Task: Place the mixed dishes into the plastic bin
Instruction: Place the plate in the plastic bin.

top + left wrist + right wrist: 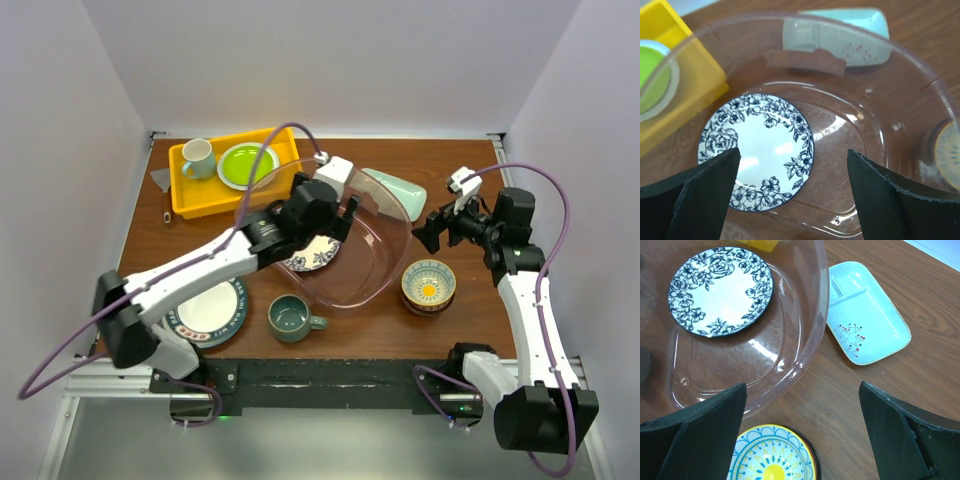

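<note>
The clear plastic bin [385, 265] stands mid-table with a small white plate with a blue floral rim [312, 255] lying flat in it. My left gripper [345, 215] hovers over the bin, open and empty; the left wrist view shows its midpoint [792, 185] above the floral plate [757, 150]. The right gripper [435, 228] is open and empty too, right of the bin and above the patterned yellow-inside bowl [428, 283]. From the right wrist, that gripper [802, 430] hangs over bare wood beside the bowl [772, 460]. A pale-green divided tray [400, 187] lies behind the bin.
A grey-green mug [290, 318] stands near the front edge. A white plate with a dark rim [208, 310] lies front left, partly under the left arm. The yellow tray [200, 190] at the back left holds a lime-green plate [247, 163] and a pale mug [198, 157].
</note>
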`<state>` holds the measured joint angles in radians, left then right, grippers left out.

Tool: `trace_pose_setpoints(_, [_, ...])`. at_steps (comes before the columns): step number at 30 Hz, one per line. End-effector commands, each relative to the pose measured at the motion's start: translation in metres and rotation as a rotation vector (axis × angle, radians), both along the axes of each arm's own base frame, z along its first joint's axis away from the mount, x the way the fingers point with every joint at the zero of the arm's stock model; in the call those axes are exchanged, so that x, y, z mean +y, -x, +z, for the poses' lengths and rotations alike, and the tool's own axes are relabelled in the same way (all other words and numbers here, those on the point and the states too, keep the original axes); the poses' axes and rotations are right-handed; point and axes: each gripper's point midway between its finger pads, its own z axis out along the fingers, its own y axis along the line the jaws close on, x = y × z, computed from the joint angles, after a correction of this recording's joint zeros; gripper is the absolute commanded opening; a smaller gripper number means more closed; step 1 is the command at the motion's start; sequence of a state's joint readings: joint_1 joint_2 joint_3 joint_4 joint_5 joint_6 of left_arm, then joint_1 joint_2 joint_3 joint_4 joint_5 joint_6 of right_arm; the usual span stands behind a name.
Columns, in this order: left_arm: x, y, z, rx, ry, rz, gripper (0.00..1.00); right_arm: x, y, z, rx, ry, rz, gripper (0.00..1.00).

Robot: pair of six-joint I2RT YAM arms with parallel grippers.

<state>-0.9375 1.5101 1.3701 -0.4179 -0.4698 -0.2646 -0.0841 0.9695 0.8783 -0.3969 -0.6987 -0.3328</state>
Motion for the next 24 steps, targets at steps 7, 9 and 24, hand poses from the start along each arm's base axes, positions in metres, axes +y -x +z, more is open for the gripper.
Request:
trace_pose_setpoints(7, [0.097,0.034,0.038,-0.07,0.099,0.126,0.95,0.006,0.002,0.005,-0.036,0.008,0.065,0.98])
trace_pose_setpoints(9, [0.118,0.046,0.037,-0.074,0.139,0.17,0.97,0.006,0.002,0.004,-0.033,0.006,0.068,0.98])
trace_pose_setpoints(24, [0.195,0.092,-0.021,0.055,0.178,0.451,1.0,0.006,0.004,0.001,-0.034,0.013,0.084,0.98])
